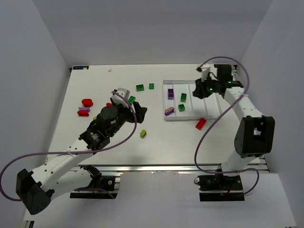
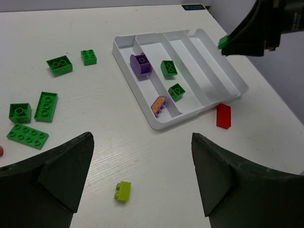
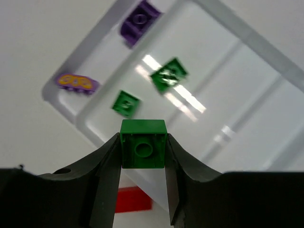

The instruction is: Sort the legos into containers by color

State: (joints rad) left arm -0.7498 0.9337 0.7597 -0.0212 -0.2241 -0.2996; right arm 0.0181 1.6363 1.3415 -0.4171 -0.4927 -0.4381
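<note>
White table, grey walls around.
Right gripper: jaws part closed, clamped on both sides of small green brick; brick held in air over white tray.
Tray, leftmost compartment: two purple bricks. Next compartment: two green bricks.
Left gripper: jaws wide apart, empty, above table left of tray.
Red brick on table just beside tray.

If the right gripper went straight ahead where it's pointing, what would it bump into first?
Probably the white tray, near the compartment holding two green bricks. Its held green brick would touch first; depth is hard to judge.
</note>
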